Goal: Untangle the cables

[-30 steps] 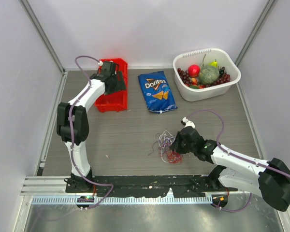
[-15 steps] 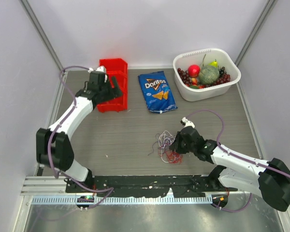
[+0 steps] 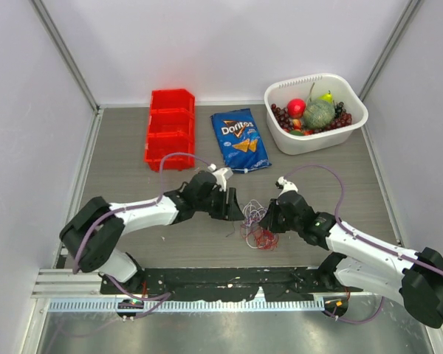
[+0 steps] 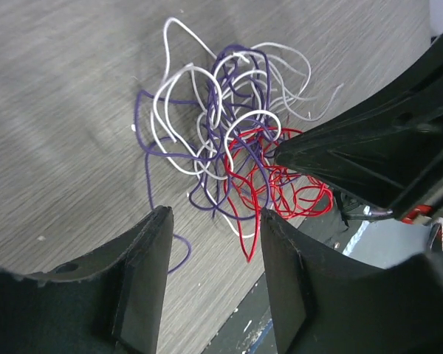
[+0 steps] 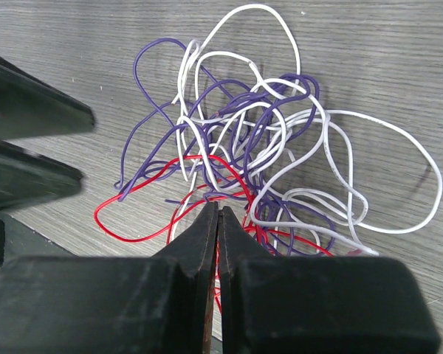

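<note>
The cables (image 3: 254,221) lie as a loose tangle of white, purple and red wires on the grey table, near its front edge. My right gripper (image 3: 268,221) is shut at the tangle's right side; in the right wrist view its jaws (image 5: 218,210) pinch a red cable (image 5: 133,239) among the loops (image 5: 258,147). My left gripper (image 3: 234,207) is open just left of the tangle. In the left wrist view its fingers (image 4: 215,217) straddle the near side of the wires (image 4: 229,140), apart from them, facing the right gripper (image 4: 284,155).
A red bin (image 3: 170,129) stands at the back left. A blue Doritos bag (image 3: 240,140) lies at the back middle. A white basket (image 3: 316,77) of fruit stands at the back right. A black rail (image 3: 229,276) runs along the near edge.
My left arm has swung from the red bin at the back left down to the left side of the tangle. My right gripper has stayed shut at the tangle.
</note>
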`<state>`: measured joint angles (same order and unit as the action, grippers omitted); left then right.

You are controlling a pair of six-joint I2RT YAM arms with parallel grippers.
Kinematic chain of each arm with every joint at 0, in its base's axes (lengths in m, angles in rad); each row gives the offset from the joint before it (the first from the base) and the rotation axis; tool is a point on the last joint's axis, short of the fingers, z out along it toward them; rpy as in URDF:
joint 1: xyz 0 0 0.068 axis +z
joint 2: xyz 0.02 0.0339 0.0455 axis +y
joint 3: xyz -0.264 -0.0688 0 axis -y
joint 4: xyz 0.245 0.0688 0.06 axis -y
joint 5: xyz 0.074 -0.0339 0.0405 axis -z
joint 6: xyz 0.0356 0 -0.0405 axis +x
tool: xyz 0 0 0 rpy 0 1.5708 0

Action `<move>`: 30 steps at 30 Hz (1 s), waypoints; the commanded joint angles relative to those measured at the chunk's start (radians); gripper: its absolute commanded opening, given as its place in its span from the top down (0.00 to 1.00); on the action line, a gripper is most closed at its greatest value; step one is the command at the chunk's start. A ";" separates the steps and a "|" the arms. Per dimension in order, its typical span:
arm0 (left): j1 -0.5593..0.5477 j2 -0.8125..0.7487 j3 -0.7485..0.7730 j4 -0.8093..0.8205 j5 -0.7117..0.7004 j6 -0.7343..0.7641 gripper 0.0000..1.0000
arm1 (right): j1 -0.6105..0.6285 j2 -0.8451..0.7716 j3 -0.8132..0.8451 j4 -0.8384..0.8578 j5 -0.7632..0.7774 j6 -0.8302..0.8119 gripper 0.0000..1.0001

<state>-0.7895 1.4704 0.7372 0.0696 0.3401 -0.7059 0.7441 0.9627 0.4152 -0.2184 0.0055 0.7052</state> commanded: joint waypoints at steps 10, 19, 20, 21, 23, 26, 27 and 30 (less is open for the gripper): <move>-0.166 0.123 0.068 0.078 -0.081 -0.038 0.59 | -0.003 -0.027 0.014 0.010 -0.035 0.008 0.92; -0.191 0.001 0.021 0.048 -0.151 -0.084 0.41 | -0.003 -0.005 0.002 0.033 -0.042 -0.001 0.92; -0.204 0.005 0.022 0.052 -0.144 -0.089 0.44 | -0.003 -0.004 0.002 0.034 -0.045 0.000 0.92; -0.220 0.008 0.025 0.049 -0.147 -0.090 0.45 | -0.005 -0.002 0.004 0.034 -0.045 -0.001 0.92; -0.250 0.019 0.028 0.045 -0.173 -0.092 0.44 | -0.005 -0.004 0.005 0.033 -0.045 -0.003 0.92; -0.277 0.073 0.053 0.010 -0.203 -0.098 0.46 | -0.003 -0.010 0.004 0.031 -0.047 -0.001 0.92; -0.283 0.088 0.066 -0.013 -0.213 -0.098 0.48 | -0.003 -0.012 0.005 0.031 -0.047 -0.003 0.92; -0.301 0.110 0.090 -0.037 -0.231 -0.093 0.63 | -0.003 -0.012 0.007 0.024 -0.047 -0.004 0.92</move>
<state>-1.0710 1.5486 0.7792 0.0772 0.1642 -0.7937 0.7441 0.9604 0.4149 -0.2173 -0.0391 0.7090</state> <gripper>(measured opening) 0.470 0.078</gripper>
